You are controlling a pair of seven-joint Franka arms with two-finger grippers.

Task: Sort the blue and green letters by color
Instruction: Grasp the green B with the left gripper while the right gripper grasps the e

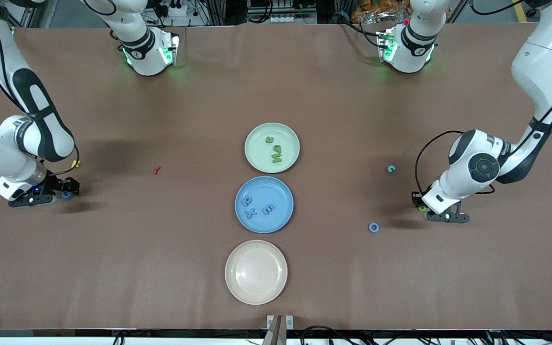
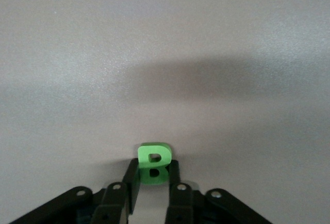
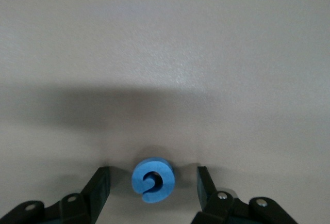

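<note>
My left gripper (image 2: 153, 171) is down at the table near the left arm's end, shut on a green letter B (image 2: 153, 161) that lies flat; in the front view a bit of green (image 1: 421, 208) shows at that gripper (image 1: 423, 206). My right gripper (image 3: 152, 176) is low at the right arm's end, open, with a blue curled letter (image 3: 153, 180) lying flat between its fingers (image 3: 101, 178) and untouched. The green plate (image 1: 257, 136) holds green letters (image 1: 276, 155). The blue plate (image 1: 278, 189) holds three blue letters (image 1: 268, 209).
A beige plate (image 1: 256, 272) sits nearest the front camera, in line with the other two. A blue ring letter (image 1: 373, 227) and a teal-green letter (image 1: 391, 168) lie near the left gripper. A dark-red letter (image 1: 156, 169) and a yellow one (image 1: 77, 164) lie toward the right arm's end.
</note>
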